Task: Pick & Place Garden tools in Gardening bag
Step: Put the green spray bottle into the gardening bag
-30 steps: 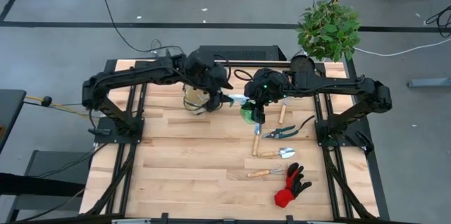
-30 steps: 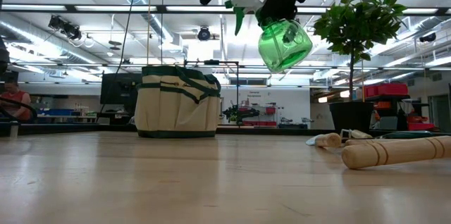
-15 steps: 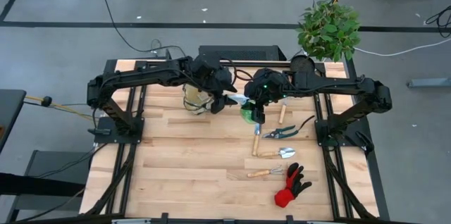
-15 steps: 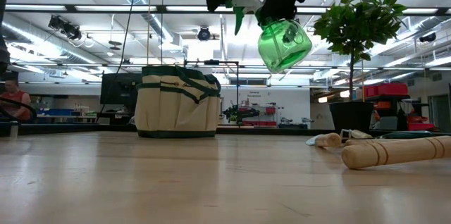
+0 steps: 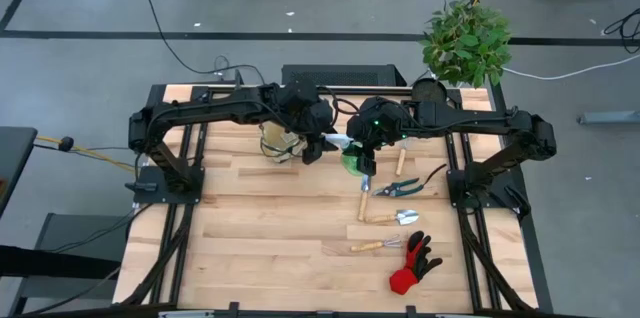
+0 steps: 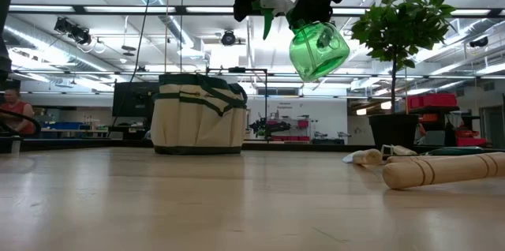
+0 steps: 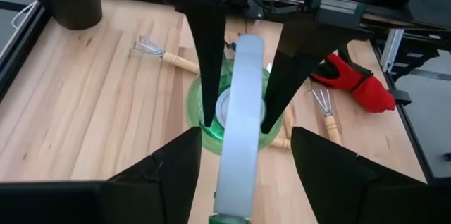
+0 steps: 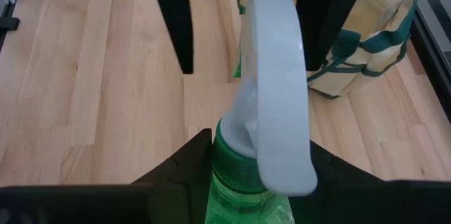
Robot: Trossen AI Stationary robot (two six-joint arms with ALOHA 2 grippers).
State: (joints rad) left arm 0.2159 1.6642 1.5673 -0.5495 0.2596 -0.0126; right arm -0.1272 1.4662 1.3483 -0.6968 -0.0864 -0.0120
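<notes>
you see the right gripper (image 5: pixel 357 148) clamped on the green spray bottle (image 6: pixel 318 48), high over the wood table (image 5: pixel 260 218). the left gripper (image 5: pixel 318 146), fingers apart, sits around its white top. the gardening bag (image 6: pixel 198 114) stands left of middle, bright ceiling lights behind.

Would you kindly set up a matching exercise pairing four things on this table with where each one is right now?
Things:
1. spray bottle
2. gardening bag
3. red-and-black glove
4. pruning shears

Places:
a. lying at the table's near right corner
b. standing at the back of the table
c. held in the air by the right hand
d. lying flat, just right of the raised bottle

Pairs: 1-c, 2-b, 3-a, 4-d
</notes>
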